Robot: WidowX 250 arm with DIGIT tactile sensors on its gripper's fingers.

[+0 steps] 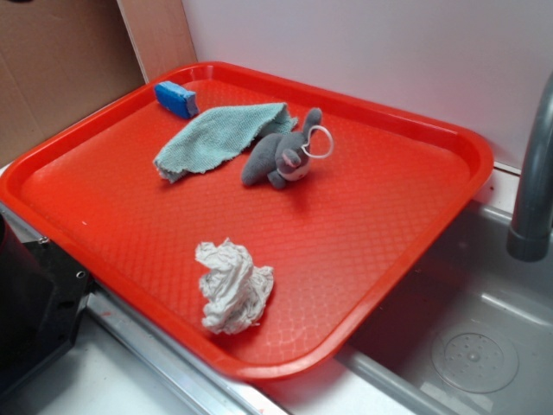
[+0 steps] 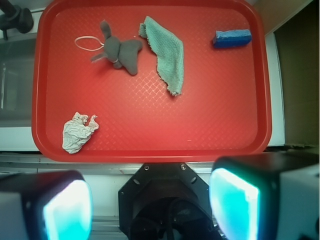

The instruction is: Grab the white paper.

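Wrist view alone shows claw point(image 2: 150, 200) spread wide, white paper point(image 2: 77, 132) on red tray point(image 2: 225, 125)

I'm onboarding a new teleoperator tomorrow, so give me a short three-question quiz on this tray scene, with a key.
1. True or false: the white paper is touching the grey plush toy.
2. Which item lies nearest the blue sponge? A) the white paper B) the teal cloth C) the faucet
3. Fill in: in the wrist view the gripper has its fingers spread wide and holds ____.

Key
1. False. The paper lies alone near one edge of the red tray, well apart from the toy.
2. B. The cloth lies between the sponge and the toy.
3. Nothing. It is open, off the tray's near edge.
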